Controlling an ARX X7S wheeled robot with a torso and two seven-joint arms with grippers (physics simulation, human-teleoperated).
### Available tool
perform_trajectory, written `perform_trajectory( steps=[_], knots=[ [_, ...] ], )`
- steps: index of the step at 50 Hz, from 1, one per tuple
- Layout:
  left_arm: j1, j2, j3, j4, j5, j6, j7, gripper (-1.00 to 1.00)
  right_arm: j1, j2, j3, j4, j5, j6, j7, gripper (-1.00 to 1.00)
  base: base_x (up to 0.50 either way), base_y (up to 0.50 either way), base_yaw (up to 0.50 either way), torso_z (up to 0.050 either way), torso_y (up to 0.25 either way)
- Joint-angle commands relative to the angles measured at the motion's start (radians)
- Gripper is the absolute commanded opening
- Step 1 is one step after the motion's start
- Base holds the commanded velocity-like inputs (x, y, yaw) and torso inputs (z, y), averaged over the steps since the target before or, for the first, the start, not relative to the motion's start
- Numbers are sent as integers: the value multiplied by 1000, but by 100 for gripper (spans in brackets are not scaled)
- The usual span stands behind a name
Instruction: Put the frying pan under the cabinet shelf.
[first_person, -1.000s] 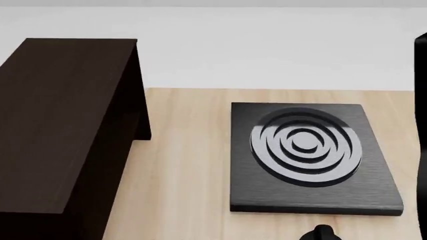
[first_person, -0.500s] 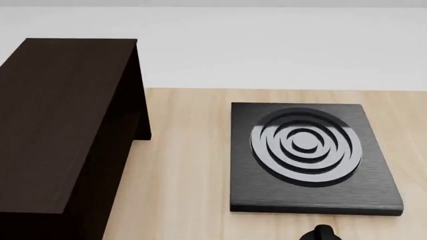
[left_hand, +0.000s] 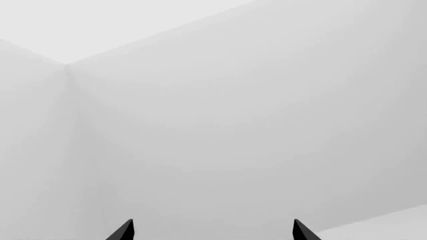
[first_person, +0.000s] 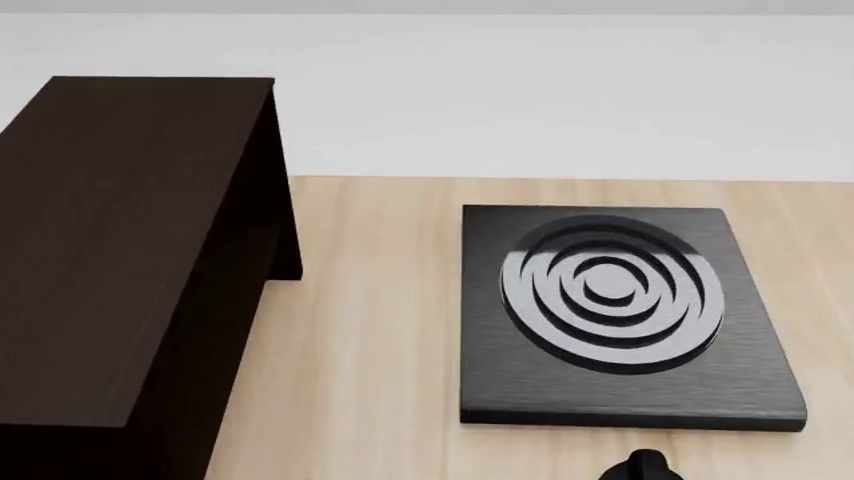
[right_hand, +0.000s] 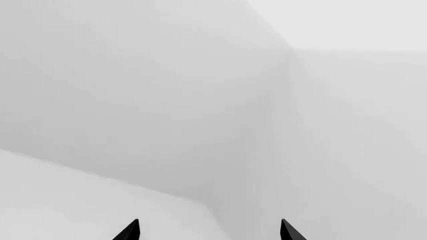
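The frying pan is not in view in any frame. The cabinet shelf (first_person: 120, 250) is a large dark brown cabinet at the left of the head view, standing on the light wooden table (first_person: 360, 330). Neither gripper shows in the head view. In the left wrist view my left gripper (left_hand: 213, 231) shows only two black fingertips set wide apart, with nothing between them, facing bare grey walls. In the right wrist view my right gripper (right_hand: 208, 231) is likewise open and empty, facing a bare wall corner.
A black square burner plate (first_person: 627, 310) with concentric rings lies on the table right of the cabinet. A small black rounded object (first_person: 643, 466) pokes up at the bottom edge, in front of the plate. A pale wall lies behind the table.
A dark shape at the right edge of the head view one second ago is gone. The cabinet and burner plate have not moved.
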Motion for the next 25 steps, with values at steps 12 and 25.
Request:
perform_trajectory(
  steps=[12, 25],
  knots=[
    [14, -7, 6, -5, -7, 16, -1, 100, -170, 84, 51, -317, 27, 237, -22, 100, 0, 0, 0, 0, 0],
    [13, -5, 12, -16, -9, 28, 0, 100, -365, -24, 62, -384, -855, 242, -775, 100, 0, 0, 0, 0, 0]
  ],
)
